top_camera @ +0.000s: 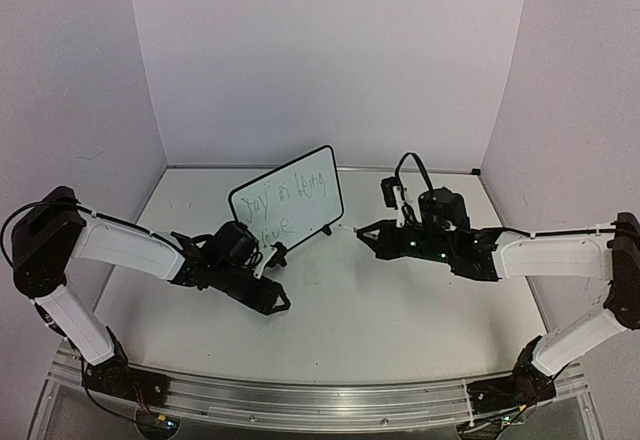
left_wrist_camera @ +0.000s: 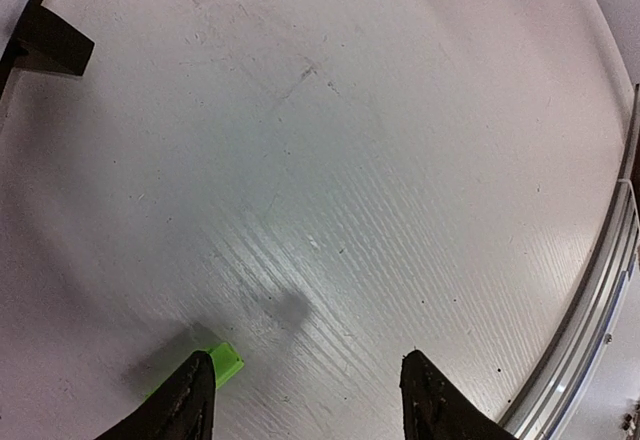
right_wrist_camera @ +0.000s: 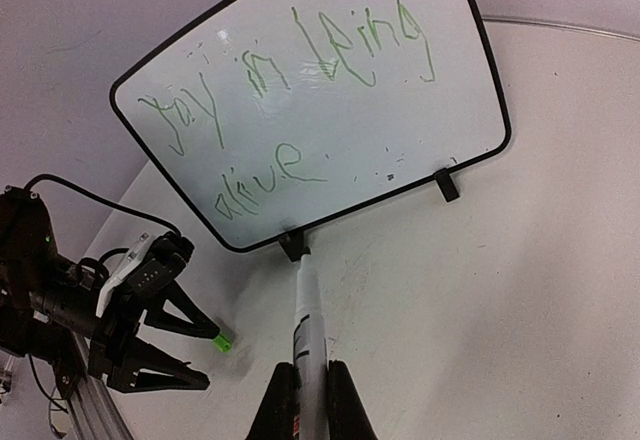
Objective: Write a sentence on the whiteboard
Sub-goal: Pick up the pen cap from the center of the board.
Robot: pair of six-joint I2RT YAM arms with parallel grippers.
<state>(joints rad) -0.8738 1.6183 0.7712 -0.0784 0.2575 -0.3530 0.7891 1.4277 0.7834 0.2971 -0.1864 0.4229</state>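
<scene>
The whiteboard [top_camera: 286, 196] stands tilted at the table's middle back, and in the right wrist view [right_wrist_camera: 330, 90] it faces the camera. The sentence [right_wrist_camera: 290, 80] is a green scrawl in two lines reading "joy in being alive". My right gripper [right_wrist_camera: 310, 392] is shut on a white marker [right_wrist_camera: 308, 320]. The marker's tip is near the board's right foot. My left gripper [left_wrist_camera: 312, 395] is open and empty just above the table, in front of and to the left of the board. A small green cap [left_wrist_camera: 226, 364] lies by its left fingertip.
An aluminium rail [top_camera: 300, 400] runs along the table's near edge and shows at the right of the left wrist view [left_wrist_camera: 590, 310]. White walls [top_camera: 330, 50] close in the back and both sides. The board's other foot [right_wrist_camera: 447, 185] rests on the table.
</scene>
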